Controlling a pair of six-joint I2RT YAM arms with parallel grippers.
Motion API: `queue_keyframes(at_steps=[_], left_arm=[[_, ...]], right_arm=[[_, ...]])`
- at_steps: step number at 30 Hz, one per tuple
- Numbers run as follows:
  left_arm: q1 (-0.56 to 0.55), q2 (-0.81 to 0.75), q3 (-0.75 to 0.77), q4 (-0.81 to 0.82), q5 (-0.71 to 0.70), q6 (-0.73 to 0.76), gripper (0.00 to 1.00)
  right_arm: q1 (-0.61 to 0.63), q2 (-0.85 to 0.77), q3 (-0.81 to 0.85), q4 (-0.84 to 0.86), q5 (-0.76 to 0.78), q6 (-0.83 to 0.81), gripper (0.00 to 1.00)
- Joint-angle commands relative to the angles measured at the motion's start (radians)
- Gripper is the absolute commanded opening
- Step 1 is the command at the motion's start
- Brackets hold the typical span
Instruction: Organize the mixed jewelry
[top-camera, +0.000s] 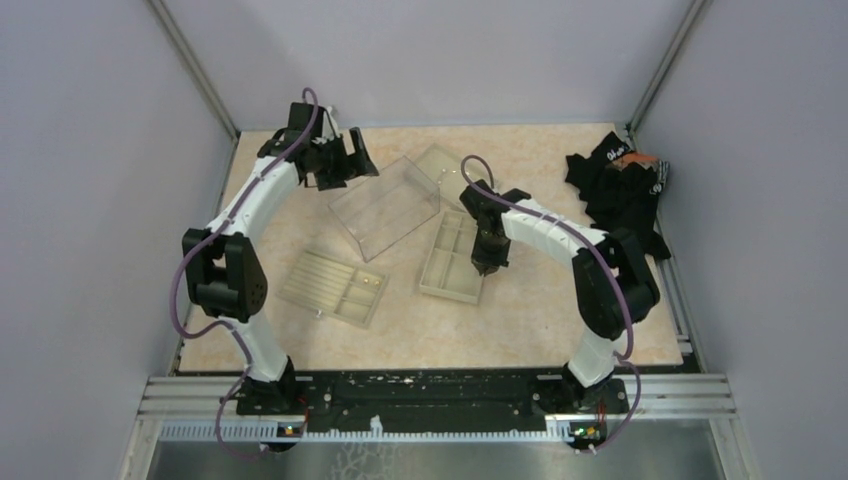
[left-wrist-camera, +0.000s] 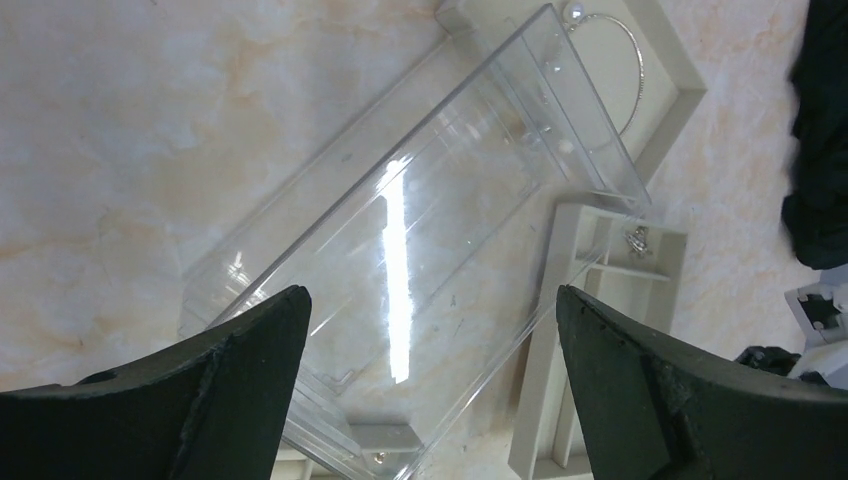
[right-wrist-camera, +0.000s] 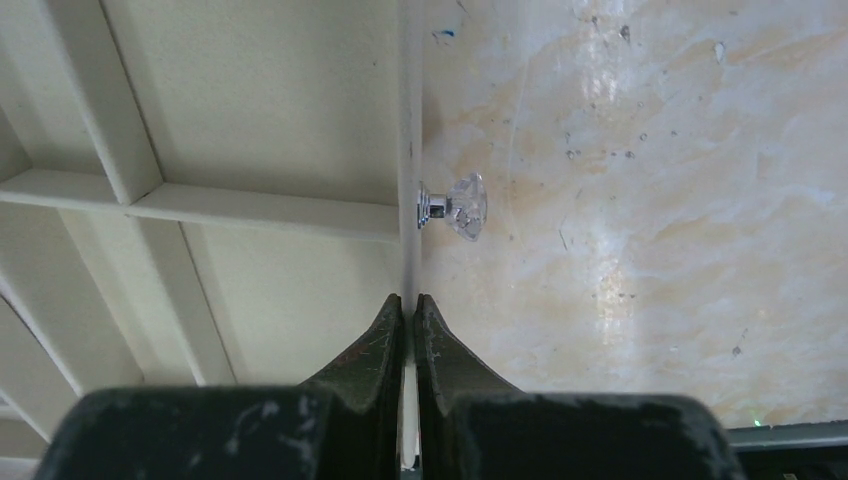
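Observation:
A thin silvery loop (left-wrist-camera: 628, 62) with a pale bead lies in a beige tray (left-wrist-camera: 676, 84) beyond a clear plastic box (left-wrist-camera: 420, 210). A tiny metallic piece (left-wrist-camera: 638, 240) lies in a second beige tray (left-wrist-camera: 560, 330). My left gripper (left-wrist-camera: 430, 292) is open and empty above the clear box (top-camera: 385, 205); it also shows in the top view (top-camera: 345, 162). My right gripper (right-wrist-camera: 409, 300) is shut on the side wall of the second tray (right-wrist-camera: 250, 100), just below a crystal knob (right-wrist-camera: 458, 205) on that wall. It shows in the top view (top-camera: 487, 264) at that tray (top-camera: 452, 262).
A third compartmented beige tray (top-camera: 335, 287) lies at the front left. A black cloth heap (top-camera: 620, 190) sits at the back right, also in the left wrist view (left-wrist-camera: 820, 130). Grey walls close in both sides and the back.

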Motion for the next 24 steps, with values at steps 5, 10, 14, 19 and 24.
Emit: queue_keyframes(at_steps=[5, 10, 14, 19, 24], left_arm=[[-0.015, -0.037, -0.019, 0.003, -0.004, 0.036, 0.99], [0.016, -0.031, -0.015, -0.023, -0.045, 0.046, 0.99], [0.084, -0.025, -0.031, -0.041, -0.017, 0.033, 0.99], [0.116, -0.023, -0.087, -0.031, -0.002, 0.041, 0.99], [0.115, -0.001, -0.139, -0.020, 0.064, 0.026, 0.99]], right_arm=[[-0.047, 0.107, 0.132, 0.044, 0.023, 0.039, 0.00], [-0.122, 0.174, 0.201, 0.057, 0.037, 0.007, 0.00], [-0.142, 0.234, 0.277, 0.048, 0.048, -0.009, 0.00], [-0.137, 0.191, 0.238, 0.068, 0.020, 0.003, 0.00], [-0.121, 0.067, 0.103, 0.093, 0.007, 0.059, 0.00]])
